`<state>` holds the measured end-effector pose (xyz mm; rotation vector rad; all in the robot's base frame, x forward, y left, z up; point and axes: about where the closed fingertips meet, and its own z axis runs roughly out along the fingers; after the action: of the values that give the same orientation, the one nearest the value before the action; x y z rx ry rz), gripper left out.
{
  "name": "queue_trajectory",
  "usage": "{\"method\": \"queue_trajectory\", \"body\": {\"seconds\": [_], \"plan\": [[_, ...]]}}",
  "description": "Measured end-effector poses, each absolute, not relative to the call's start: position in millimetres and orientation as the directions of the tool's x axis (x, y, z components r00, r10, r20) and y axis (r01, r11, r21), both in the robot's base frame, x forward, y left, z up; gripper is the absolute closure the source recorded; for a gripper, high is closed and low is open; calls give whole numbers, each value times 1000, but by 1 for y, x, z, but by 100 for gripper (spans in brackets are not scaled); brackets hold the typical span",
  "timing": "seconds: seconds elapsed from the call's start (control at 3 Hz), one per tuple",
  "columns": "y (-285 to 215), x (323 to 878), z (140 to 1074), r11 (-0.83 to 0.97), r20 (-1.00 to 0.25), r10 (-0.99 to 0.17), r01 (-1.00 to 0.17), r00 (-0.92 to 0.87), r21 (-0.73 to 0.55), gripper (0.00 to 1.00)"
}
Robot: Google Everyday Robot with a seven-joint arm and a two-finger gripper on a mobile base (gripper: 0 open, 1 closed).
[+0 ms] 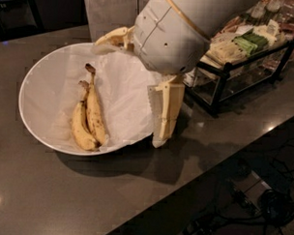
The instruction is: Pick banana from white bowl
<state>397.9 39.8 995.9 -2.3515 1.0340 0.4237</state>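
gripper above white bowl rim; fingers apart, empty | banana well apart, on paper liner | risk: finger snags paper liner or clips rim on approach; banana slides w/ it

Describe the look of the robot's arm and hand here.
The arm is a bulky, rounded white shell with a thin gold seam ring and small dark holes. Below it the hand is cream plastic, long, flat and ridged, at the right rim of the white bowl.
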Motion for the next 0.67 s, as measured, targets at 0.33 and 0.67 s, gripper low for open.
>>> {"method": "queue_trajectory", "body": {"seconds": [0.33, 0.67], "plan": [[73, 395, 983, -656, -524, -475, -682, 706, -324, 0], [102, 397, 971, -714, -545, -422, -636, 724, -292, 0]]}}
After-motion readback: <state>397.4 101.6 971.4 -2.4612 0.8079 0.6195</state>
